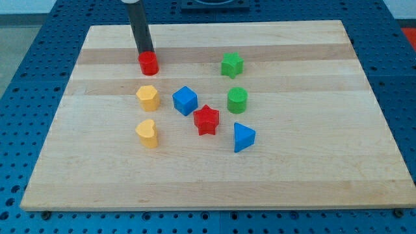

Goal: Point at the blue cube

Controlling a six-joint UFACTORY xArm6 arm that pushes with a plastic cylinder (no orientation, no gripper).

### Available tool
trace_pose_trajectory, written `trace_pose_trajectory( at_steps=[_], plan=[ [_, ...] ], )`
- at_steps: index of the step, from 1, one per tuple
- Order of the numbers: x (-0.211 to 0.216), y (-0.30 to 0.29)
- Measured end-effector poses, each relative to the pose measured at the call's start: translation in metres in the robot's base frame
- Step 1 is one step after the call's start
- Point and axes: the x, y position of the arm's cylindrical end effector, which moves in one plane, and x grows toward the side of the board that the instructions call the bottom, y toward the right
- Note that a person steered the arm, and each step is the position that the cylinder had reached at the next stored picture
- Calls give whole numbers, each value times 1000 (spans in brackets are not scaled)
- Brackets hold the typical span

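The blue cube (184, 100) sits near the board's middle, between a yellow hexagon block (147, 97) on its left and a red star block (207, 119) at its lower right. My tip (145, 52) is at the view's upper left, touching the top edge of a red cylinder (149, 63). The tip is well up and to the left of the blue cube, with the red cylinder and the yellow hexagon block lying between them.
A yellow heart block (148, 133) lies below the hexagon. A green star block (231, 64) and a green cylinder (237, 99) stand to the right. A blue triangular block (243, 137) is at the lower right. The wooden board (312, 175) rests on a blue perforated table.
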Motion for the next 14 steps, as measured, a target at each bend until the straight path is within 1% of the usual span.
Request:
trace_pose_trajectory(
  at_steps=[1,2,3,4,6,7,8,9,10,11,12,13,14],
  plan=[
    [0,0],
    [-23,9],
    [-46,46],
    [-46,75],
    [-52,86],
    [-45,100],
    [-79,130],
    [-67,197],
    [-44,286],
    [48,324],
    [186,308],
    [271,275],
    [273,275]
  ],
)
